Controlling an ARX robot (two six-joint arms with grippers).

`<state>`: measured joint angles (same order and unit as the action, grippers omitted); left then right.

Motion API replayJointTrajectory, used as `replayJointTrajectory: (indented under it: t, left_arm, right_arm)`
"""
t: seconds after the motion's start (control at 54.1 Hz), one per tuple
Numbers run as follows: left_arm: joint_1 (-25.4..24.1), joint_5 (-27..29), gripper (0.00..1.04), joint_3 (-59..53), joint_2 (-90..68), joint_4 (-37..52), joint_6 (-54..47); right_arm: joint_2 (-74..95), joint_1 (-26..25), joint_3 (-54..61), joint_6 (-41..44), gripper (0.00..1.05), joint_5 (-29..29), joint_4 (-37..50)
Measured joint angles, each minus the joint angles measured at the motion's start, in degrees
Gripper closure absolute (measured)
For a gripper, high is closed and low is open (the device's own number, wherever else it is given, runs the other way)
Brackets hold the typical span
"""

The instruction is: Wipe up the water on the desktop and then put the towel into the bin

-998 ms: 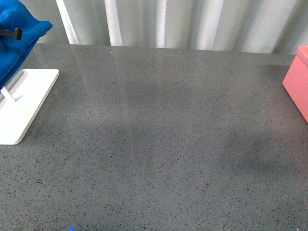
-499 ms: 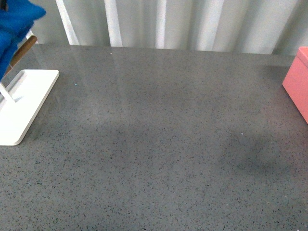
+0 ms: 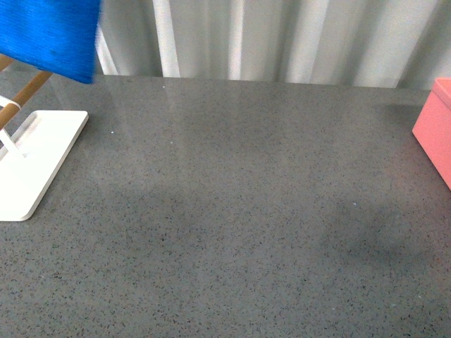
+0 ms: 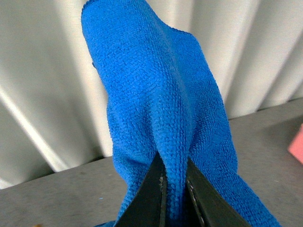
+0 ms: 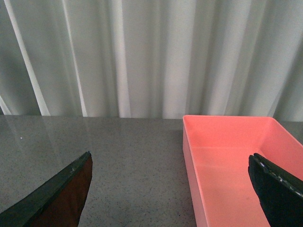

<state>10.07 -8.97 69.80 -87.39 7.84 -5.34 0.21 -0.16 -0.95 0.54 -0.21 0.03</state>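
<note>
Front view: towel [image 3: 49, 35] hangs at the far left, up off the desktop [image 3: 232, 211], with its lower edge crossing in front of the top of a brown rod [image 3: 27, 90]. Contact between towel and rod: cannot tell. The rod slants up from a flat white stand [image 3: 35, 165], which lies on the desktop at the left edge. Neither arm shows in this view.

Left wrist view: left gripper [image 4: 174, 163] clenched on the towel. A fold of blue cloth is pinched between the two dark fingers [image 4: 154, 194], and the rest of the cloth bulges out past the tips on both sides. Pale curtain [image 4: 42, 94] behind, and a strip of desktop below it.

Bin [image 3: 433, 130] stands on the desktop at the right edge, only its far-left corner in the front view, well apart from the towel.

Right wrist view: right gripper [image 5: 169, 158] released, fingers [image 5: 52, 196] spread wide with nothing between them. It points at the desktop and the left wall of the bin [image 5: 189, 156], whose pink inside is visible.
</note>
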Motion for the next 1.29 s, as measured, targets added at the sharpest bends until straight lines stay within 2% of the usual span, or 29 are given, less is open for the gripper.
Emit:
replayJointTrajectory:
  t: [0.129, 0.314, 0.407, 0.592, 0.887, 0.906, 0.943, 0.961, 0.98, 1.054, 1.146, 1.294]
  left_arm:
    - [7.28, -2.25, 1.01, -3.69, -2.64, 5.64, 4.94]
    - [11.67, -7.63, 1.01, -8.39, -7.26, 13.49, 9.05]
    - [13.11, -10.67, 1.01, -11.32, -9.62, 18.82, 11.76]
    - [14.38, -13.25, 1.01, -14.69, -10.73, 26.43, 19.06]
    - [16.39, -13.20, 1.01, -14.86, -10.71, 28.98, 23.47]
    - [16.46, -13.20, 1.01, -14.91, -10.71, 29.05, 23.50]
    - [16.65, -13.18, 1.01, -14.97, -10.71, 29.11, 23.61]
    - [16.70, -13.14, 1.01, -15.06, -10.71, 29.18, 23.67]
    - [16.74, -13.05, 1.01, -15.10, -10.71, 29.22, 23.71]
    - [17.09, -12.81, 1.01, -15.12, -10.71, 29.22, 23.85]
    - [17.33, -12.61, 1.01, -15.12, -10.73, 29.22, 23.85]
    - [17.35, -12.11, 1.01, -15.12, -10.73, 29.22, 24.00]
  right_arm:
    - [0.00, 0.00, 0.00, 0.00, 0.07, 0.02, 0.00]
    - [0.00, 0.00, 0.00, 0.00, 0.07, 0.00, 0.00]
    - [0.00, 0.00, 0.00, 0.00, 0.07, 0.00, 0.00]
    - [0.00, 0.00, 0.00, 0.00, 0.07, 0.00, 0.00]
    - [0.00, 0.00, 0.00, 0.00, 0.07, 0.00, 0.00]
    - [0.26, -0.20, -0.11, -0.13, 0.07, -1.07, -0.28]
    - [1.97, -2.10, -1.49, -0.46, 0.07, -7.78, -4.11]
    - [4.11, -3.93, -2.86, -0.68, 0.07, -11.82, -7.41]
    - [6.69, -5.73, -4.24, -0.70, 0.07, -18.45, -10.45]
    - [15.34, -9.29, -6.73, -1.14, 0.07, -32.15, -12.33]
    - [24.52, -10.69, -9.16, -1.99, 0.07, -39.28, -4.66]
    - [43.85, -10.49, -18.32, -1.44, 0.07, -40.26, 13.55]
